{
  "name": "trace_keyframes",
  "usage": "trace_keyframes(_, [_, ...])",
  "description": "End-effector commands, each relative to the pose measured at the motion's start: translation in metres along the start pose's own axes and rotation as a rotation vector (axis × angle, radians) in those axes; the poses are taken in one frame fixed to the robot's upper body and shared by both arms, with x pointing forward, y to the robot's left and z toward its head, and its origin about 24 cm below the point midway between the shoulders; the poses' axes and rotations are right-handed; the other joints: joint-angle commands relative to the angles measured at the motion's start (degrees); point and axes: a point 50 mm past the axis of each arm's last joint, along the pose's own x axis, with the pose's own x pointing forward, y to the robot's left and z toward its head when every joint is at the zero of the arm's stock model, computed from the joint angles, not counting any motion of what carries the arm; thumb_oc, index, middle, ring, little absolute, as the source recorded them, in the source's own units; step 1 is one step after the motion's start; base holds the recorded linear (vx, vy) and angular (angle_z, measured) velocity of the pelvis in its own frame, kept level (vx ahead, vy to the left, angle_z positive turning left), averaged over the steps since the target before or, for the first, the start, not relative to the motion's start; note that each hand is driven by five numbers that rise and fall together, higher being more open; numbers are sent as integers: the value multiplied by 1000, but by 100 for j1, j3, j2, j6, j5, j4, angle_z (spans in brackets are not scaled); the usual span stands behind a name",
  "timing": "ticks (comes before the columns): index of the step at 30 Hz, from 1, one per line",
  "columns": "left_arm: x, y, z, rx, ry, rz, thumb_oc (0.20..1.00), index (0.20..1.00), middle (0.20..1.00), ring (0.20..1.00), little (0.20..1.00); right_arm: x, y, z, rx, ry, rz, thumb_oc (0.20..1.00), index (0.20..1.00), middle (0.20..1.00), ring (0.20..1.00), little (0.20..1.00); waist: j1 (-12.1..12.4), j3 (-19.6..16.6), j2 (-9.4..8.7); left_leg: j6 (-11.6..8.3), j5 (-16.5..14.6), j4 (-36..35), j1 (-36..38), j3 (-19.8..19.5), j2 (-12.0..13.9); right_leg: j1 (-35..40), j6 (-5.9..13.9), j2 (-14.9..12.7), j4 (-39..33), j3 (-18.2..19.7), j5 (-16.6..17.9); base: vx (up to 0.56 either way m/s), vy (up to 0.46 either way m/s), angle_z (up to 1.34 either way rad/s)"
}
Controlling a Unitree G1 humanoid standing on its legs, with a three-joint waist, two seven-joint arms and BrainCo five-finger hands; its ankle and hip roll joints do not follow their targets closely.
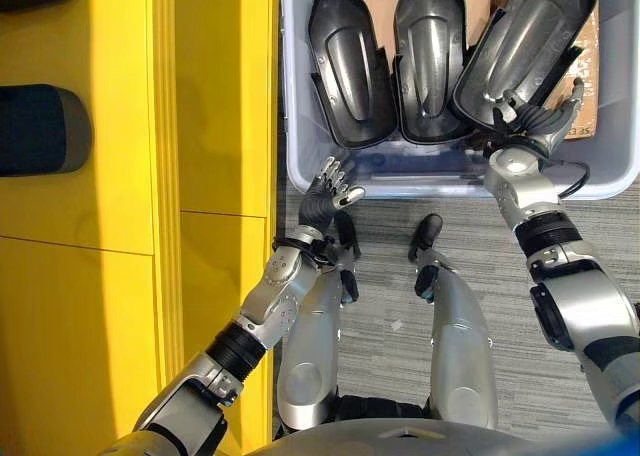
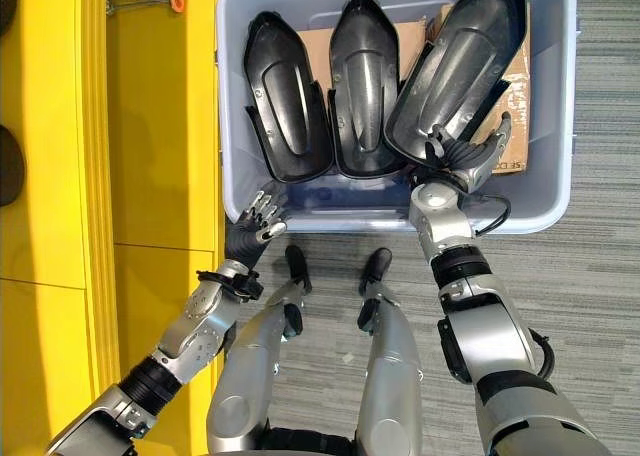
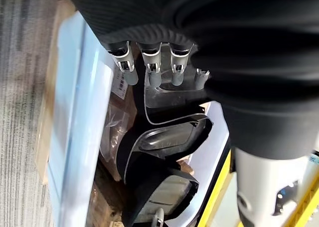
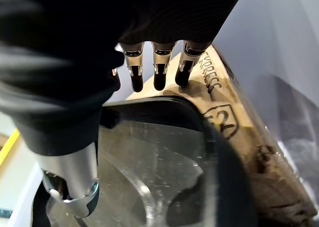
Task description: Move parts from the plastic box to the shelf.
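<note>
Three dark parts sit in the plastic box [image 2: 560,211]; the right hand [image 2: 462,156] is open at the lower edge of the tilted rightmost part [image 2: 465,66]. The left hand [image 2: 250,226], fingers loosely spread and holding nothing, hovers at the box's near-left corner, beside the yellow shelf [image 2: 165,176].

Ahead of you the plastic box [image 2: 560,201] sits on the floor, holding three parts side by side on cardboard [image 2: 512,96]: left part [image 2: 285,96], middle part [image 2: 365,76], right part [image 2: 460,66] tilted, overlapping the middle one. To your left stands the shelf [image 2: 150,126].
</note>
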Motion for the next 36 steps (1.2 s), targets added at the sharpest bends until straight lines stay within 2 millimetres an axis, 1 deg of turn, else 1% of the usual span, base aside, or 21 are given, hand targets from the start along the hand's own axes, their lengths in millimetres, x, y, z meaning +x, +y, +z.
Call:
trace_keyframes(1, [-9, -7, 16, 3, -79, -64, 1000, 1000, 1000, 1000, 1000, -1, 6, 0, 5, 49, 88, 1000, 1000, 1000, 1000, 1000, 246, -172, 4, -507, -341, 518, -482, -534, 117, -142, 664, -250, 472, 19, -280, 9, -17, 5])
trace_keyframes(7, [-9, -6, 20, 30, -77, -92, 1000, 1000, 1000, 1000, 1000, 11, -1, -1, -29, 98, 79, 1000, 1000, 1000, 1000, 1000, 347, -172, 41, -484, -362, 621, -641, -602, 84, -250, 653, -293, 591, -14, -302, 3, -2, 2])
trace_keyframes(11, [-9, -7, 22, 15, -69, -105, 1000, 1000, 1000, 1000, 1000, 19, -7, -5, -154, 118, 63, 1000, 1000, 1000, 1000, 1000, 402, -172, 38, -490, -375, 683, -708, -662, 58, -278, 654, -307, 618, -40, -297, 3, -12, 2])
trace_keyframes(12, [-9, -7, 22, 15, -69, -105, 1000, 1000, 1000, 1000, 1000, 19, -7, -5, -154, 118, 63, 1000, 1000, 1000, 1000, 1000, 402, -172, 38, -490, -375, 683, -708, -662, 58, -278, 654, -307, 618, -40, -297, 1, -26, 4])
trace_keyframes(13, [-9, -7, 23, 16, -66, -111, 1000, 1000, 1000, 1000, 1000, 23, -9, -6, -239, 128, 53, 1000, 1000, 1000, 1000, 1000, 431, -172, 31, -489, -372, 687, -719, -669, 63, -279, 654, -310, 620, -58, -288, 0, 0, 0])
trace_keyframes(14, [-9, -7, 23, 16, -66, -115, 1000, 1000, 1000, 1000, 1000, 25, -11, -7, -275, 138, 52, 1000, 1000, 1000, 1000, 1000, 439, -172, 27, -488, -375, 689, -723, -680, 59, -279, 655, -308, 616, -62, -286, 0, -30, 2])
trace_keyframes(18, [-9, -8, 23, 21, -60, -137, 1000, 1000, 1000, 1000, 1000, 32, -21, -19, -424, 213, 73, 1000, 1000, 1000, 1000, 1000, 507, -172, 18, -501, -351, 692, -754, -707, 79, -271, 650, -324, 622, -106, -280, 4, -10, 7])
trace_keyframes(21, [-9, -9, 22, 18, -39, -167, 1000, 1000, 1000, 1000, 1000, 34, -25, -24, -464, 275, 67, 1000, 1000, 1000, 1000, 1000, 546, -172, 19, -494, -358, 726, -785, -723, 90, -288, 655, -357, 684, -131, -294, 9, -3, 12])
trace_keyframes(25, [-10, -10, 22, 34, -31, -169, 1000, 1000, 1000, 1000, 1000, 36, -34, -38, -462, 375, 90, 1000, 1000, 1000, 1000, 1000, 583, -172, 18, -486, -363, 747, -811, -750, 93, -290, 669, -378, 723, -154, -297, 8, -2, 2])
trace_keyframes(26, [-10, -10, 22, 34, -31, -167, 1000, 1000, 1000, 1000, 1000, 35, -35, -41, -448, 400, 98, 755, 755, 755, 755, 755, 596, -172, 13, -484, -365, 752, -816, -756, 88, -287, 663, -374, 728, -157, -308, 0, 0, 0])
trace_keyframes(27, [-9, -10, 23, 31, -30, -163, 1000, 1000, 1000, 1000, 1000, 34, -36, -45, -447, 425, 107, 354, 354, 354, 354, 354, 608, -172, 8, -477, -368, 759, -833, -760, 84, -293, 664, -374, 734, -170, -310, 0, 0, 0])
trace_keyframes(28, [-9, -9, 24, 35, -30, -162, 1000, 1000, 1000, 1000, 1000, 34, -37, -48, -445, 440, 114, 200, 200, 200, 200, 200, 614, -172, 2, -471, -368, 768, -854, -764, 84, -310, 668, -383, 742, -179, -302, 20, -29, 3])
trace_keyframes(36, [-7, -8, 26, 30, -28, -152, 1000, 1000, 1000, 1000, 1000, 33, -39, -55, -353, 533, 144, 200, 200, 200, 200, 200, 653, -172, 8, -470, -375, 877, -1036, -794, 72, -453, 669, -400, 821, -201, -298, 8, -11, -1])
